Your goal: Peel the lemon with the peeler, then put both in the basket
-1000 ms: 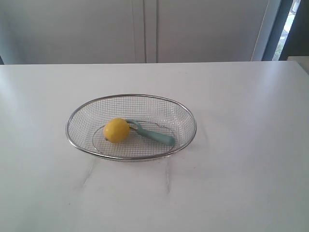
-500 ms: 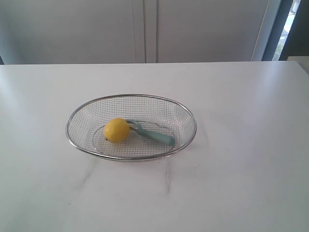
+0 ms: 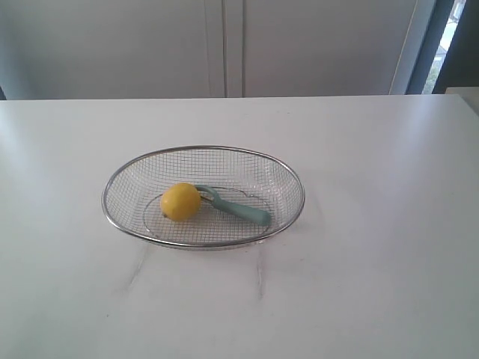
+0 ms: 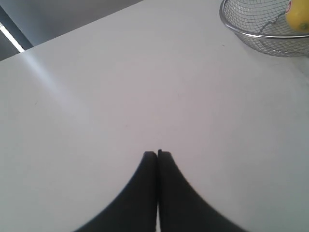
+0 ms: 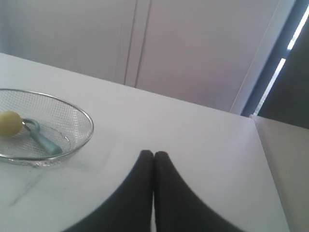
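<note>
Left gripper (image 4: 157,153) and right gripper (image 5: 154,153) clenched, empty, well apart from basket (image 3: 202,245). Inside it, bright yellow lemon (image 3: 180,202) touches teal peeler (image 3: 238,209) head.

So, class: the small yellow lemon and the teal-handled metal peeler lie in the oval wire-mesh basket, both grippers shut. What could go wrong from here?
The teal-handled peeler lies with its head against the yellow lemon: lifting one may roll or drag the other.
The wire-mesh basket looks loose on the smooth white table: a gripper catching its rim could slide it.
The left gripper and right gripper are shut: reaching in so, they would shove, not grasp.
</note>
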